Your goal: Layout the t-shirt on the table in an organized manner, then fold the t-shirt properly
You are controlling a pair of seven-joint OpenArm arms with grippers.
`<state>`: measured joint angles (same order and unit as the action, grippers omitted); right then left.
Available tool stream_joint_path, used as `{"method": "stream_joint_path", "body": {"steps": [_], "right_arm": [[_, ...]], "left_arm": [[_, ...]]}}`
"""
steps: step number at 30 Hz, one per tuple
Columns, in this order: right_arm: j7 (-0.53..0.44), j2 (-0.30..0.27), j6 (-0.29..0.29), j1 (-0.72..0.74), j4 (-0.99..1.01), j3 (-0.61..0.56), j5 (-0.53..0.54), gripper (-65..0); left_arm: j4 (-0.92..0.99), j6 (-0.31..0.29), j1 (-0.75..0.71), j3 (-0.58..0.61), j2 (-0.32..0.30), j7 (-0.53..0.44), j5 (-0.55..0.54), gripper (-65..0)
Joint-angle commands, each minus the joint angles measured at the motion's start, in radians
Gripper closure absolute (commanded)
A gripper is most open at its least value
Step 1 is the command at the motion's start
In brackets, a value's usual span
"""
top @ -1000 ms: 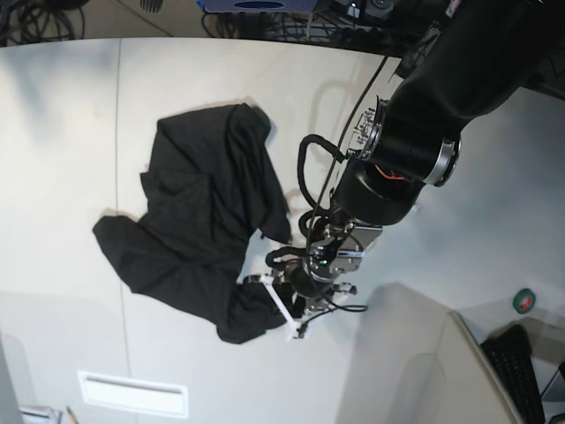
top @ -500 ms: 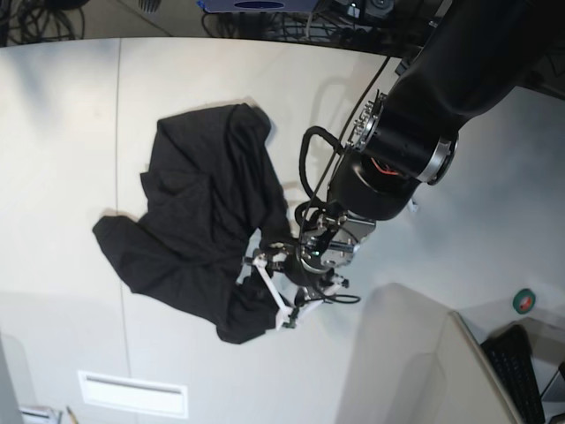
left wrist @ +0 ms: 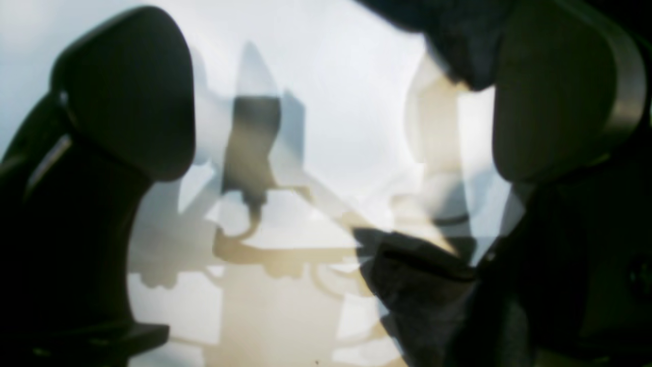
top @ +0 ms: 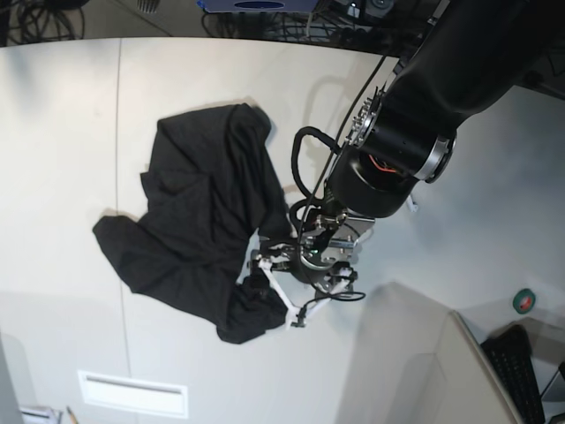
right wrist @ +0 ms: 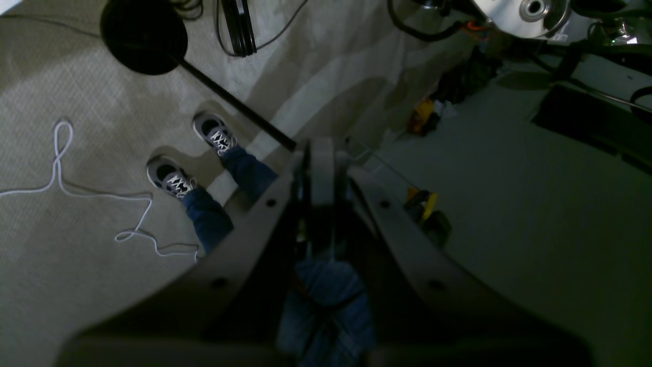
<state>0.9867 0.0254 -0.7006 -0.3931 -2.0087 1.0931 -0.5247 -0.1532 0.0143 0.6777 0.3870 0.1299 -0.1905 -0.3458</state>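
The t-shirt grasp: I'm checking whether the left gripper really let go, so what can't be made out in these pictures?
- Left wrist view: blurred and backlit; the left gripper stands open, but whether the t-shirt touches the far finger is unclear.
- Base view: the arm covers the t-shirt edge at the left gripper.
- Right wrist view: faces the floor; the right gripper shows no table.

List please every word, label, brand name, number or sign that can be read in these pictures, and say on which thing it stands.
No text can be read in any view.
The t-shirt is plain black, with no print visible.
The table carries no markings.
The small round green and red object at the base view's right edge is too small to read.
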Motion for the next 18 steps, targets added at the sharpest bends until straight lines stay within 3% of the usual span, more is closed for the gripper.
{"method": "stream_joint_path", "body": {"steps": [1,18], "right_arm": [[0.005,-0.012,0.002,-0.007,-0.019,0.008,-0.015,0.0],[-0.001,0.015,0.002,-0.011,-0.019,0.012,-0.015,0.0]], "left_arm": [[-0.013,-0.006,0.037,-0.001,0.007,-0.028,0.003,-62.5],[-0.023,-0.007,0.037,-0.001,0.027,-0.025,0.007,-62.4]]}}
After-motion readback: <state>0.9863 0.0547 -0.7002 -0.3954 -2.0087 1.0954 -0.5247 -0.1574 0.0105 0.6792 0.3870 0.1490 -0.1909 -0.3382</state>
